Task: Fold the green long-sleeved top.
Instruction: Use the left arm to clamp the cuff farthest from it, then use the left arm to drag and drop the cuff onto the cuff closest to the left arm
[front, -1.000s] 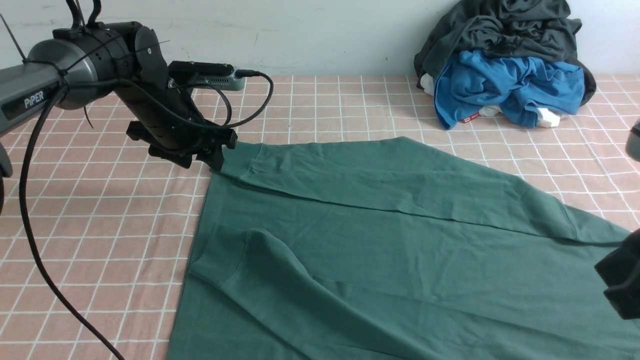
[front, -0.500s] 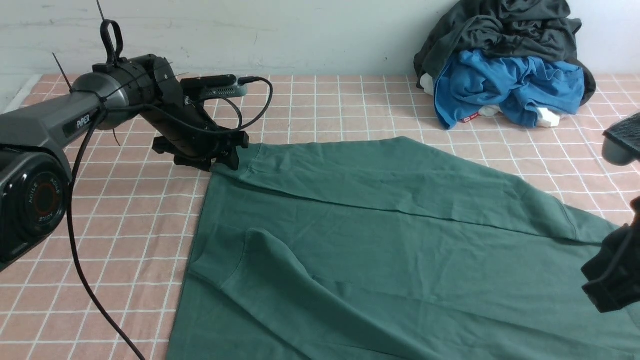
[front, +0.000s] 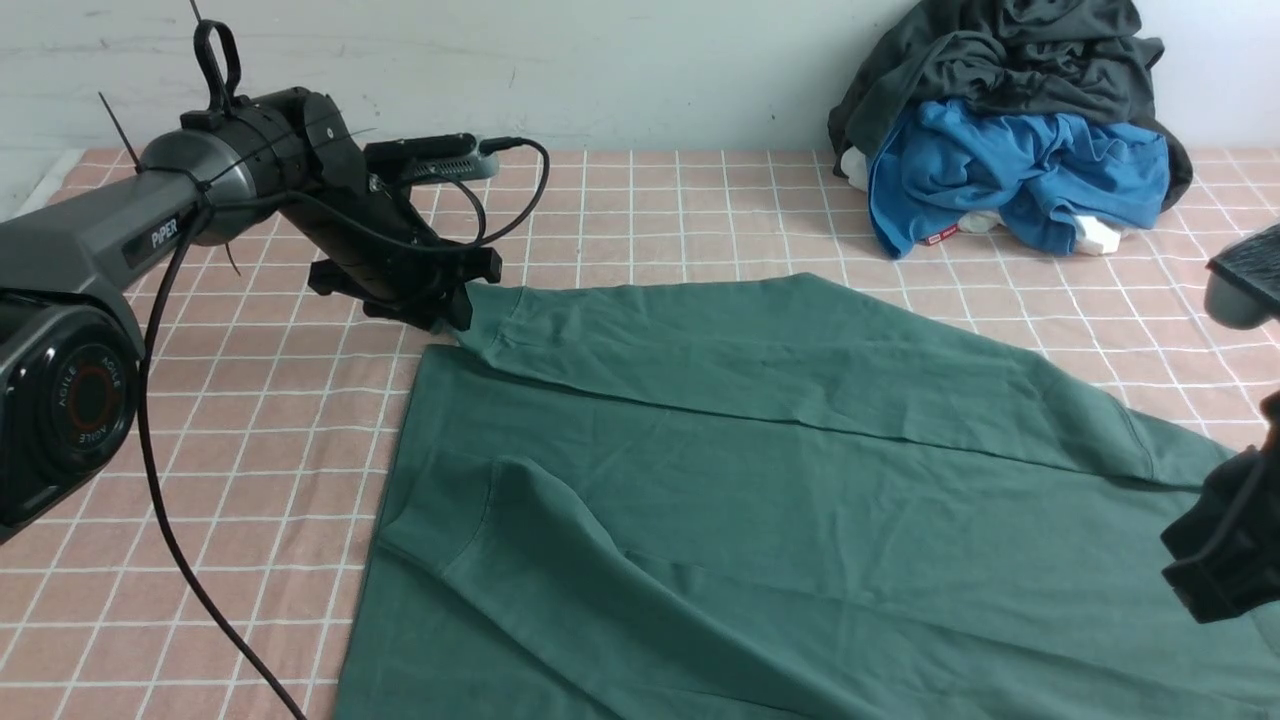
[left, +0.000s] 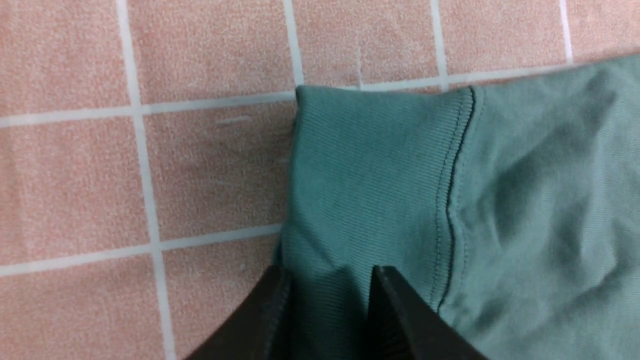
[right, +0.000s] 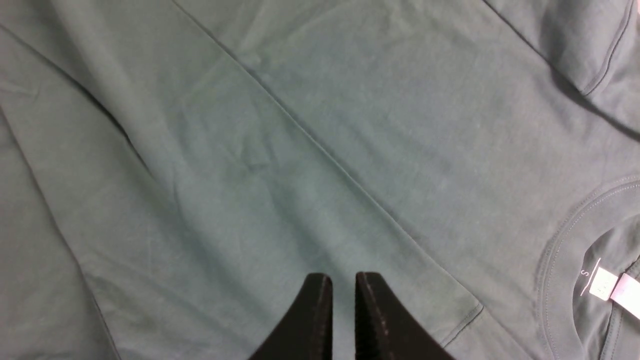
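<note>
1. Garment. The green long-sleeved top lies spread on the tabletop, which is covered with a pink cloth ruled in white squares. It fills the centre and the near right of the front view. One sleeve is folded across the body along the far edge, with its ribbed cuff at the far left corner. The second sleeve lies diagonally over the near part, and its cuff is close to the garment's left edge. The round neckline and a small white label appear in the right wrist view.

2. Left arm. The arm reaches over the left side of the tabletop to the far cuff. The left fingers are closing on the ribbed fabric at the cuff's outer edge, one on each side, and green cloth fills the gap between them.

3. Right arm. Only its dark end shows at the right border of the front view. The right fingers are pressed almost together with a thin slit between them. They hold nothing and hang above the body of the garment.

4. Other items. A dark grey garment is heaped over a blue garment at the far right, against the wall. Both are well apart from the green one.
</note>
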